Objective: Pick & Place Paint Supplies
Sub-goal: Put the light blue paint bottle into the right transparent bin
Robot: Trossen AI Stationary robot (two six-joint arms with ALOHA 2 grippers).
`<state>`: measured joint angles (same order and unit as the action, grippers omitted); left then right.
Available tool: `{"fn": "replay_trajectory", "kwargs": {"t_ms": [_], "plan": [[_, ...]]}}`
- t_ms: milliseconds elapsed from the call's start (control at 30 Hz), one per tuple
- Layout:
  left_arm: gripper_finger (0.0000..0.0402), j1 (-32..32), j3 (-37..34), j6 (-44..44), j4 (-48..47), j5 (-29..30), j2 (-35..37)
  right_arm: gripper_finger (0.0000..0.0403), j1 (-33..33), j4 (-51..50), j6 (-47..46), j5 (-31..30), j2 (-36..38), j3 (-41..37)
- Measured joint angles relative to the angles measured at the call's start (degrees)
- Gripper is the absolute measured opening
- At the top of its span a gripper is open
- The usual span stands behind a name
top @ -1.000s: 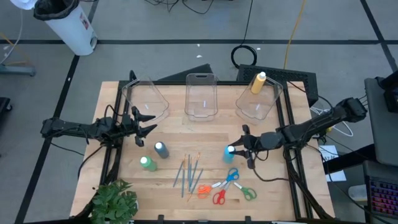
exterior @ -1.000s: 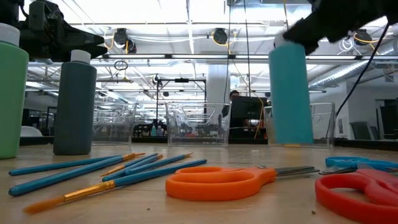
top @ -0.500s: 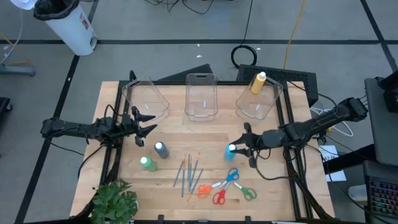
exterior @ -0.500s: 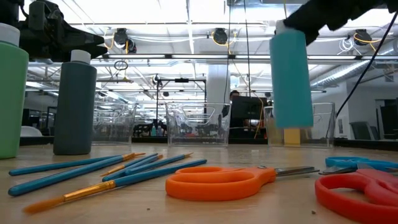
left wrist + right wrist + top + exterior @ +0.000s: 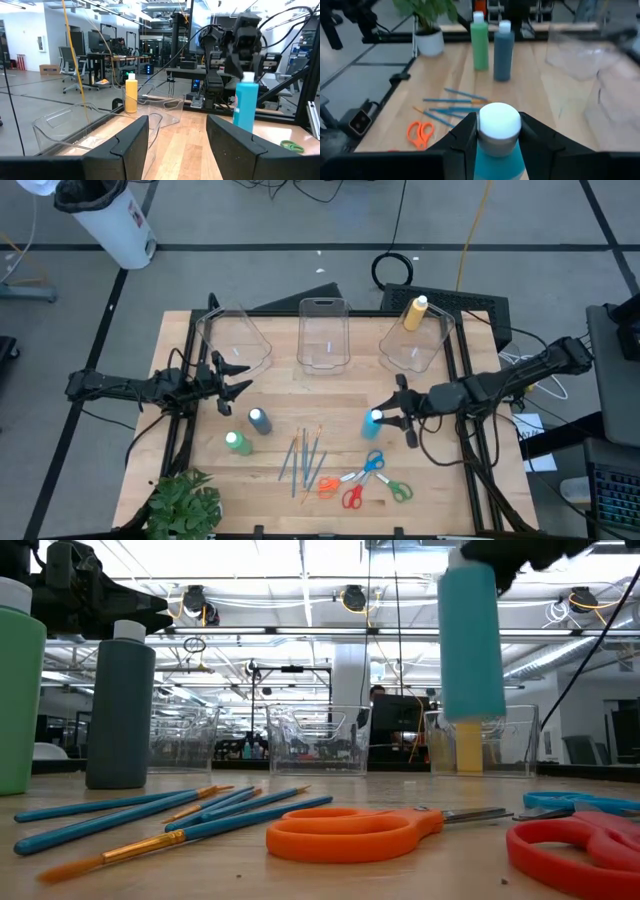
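right gripper (image 5: 384, 418): over the right half of the table, fingers pinched on the white cap of the blue paint bottle (image 5: 374, 423); the low view shows the bottle (image 5: 471, 640) hanging upright, clear of the tabletop, with the orange scissors lying nearer the camera.

left gripper (image 5: 232, 377): hovering over the left part of the table near the left clear bin (image 5: 232, 338); fingers spread apart, nothing between them; the left wrist view confirms the gap.

yellow paint bottle (image 5: 414, 313): standing inside the right clear bin (image 5: 414, 340), at the far right of the table.

middle clear bin (image 5: 323, 333): far centre of the table.

grey-blue paint bottle (image 5: 259, 420): upright on the table, left of centre.

green paint bottle (image 5: 237, 443): upright, just beside the grey-blue bottle on its near-left side.

brushes (image 5: 303, 457): a loose bundle of thin blue-handled brushes lying flat at the near centre of the table, between the standing bottles and the scissors.

scissors, four pairs, lying flat at the near right of the table, close together: blue scissors (image 5: 371, 465), orange scissors (image 5: 327, 486), red scissors (image 5: 352, 497), green scissors (image 5: 398, 490).

plant (image 5: 183, 505): green and leafy, at the near left corner of the table.

table (image 5: 450, 480): light wood top.
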<state>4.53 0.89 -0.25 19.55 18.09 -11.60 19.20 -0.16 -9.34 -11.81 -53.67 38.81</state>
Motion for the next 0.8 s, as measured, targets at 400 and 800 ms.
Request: {"fn": "replay_trajectory", "kwargs": {"t_ms": [400,800], "plan": [[0.0207,-0.01,0.0,0.0,0.02,0.0,0.0,0.0102,0.04,1.28,0.8,0.16,3.04,0.98],[0.0207,-0.01,0.0,0.0,0.0,0.0,-0.01,0.0102,0.04,1.77,-3.14,0.86,0.91,-0.92]]}}
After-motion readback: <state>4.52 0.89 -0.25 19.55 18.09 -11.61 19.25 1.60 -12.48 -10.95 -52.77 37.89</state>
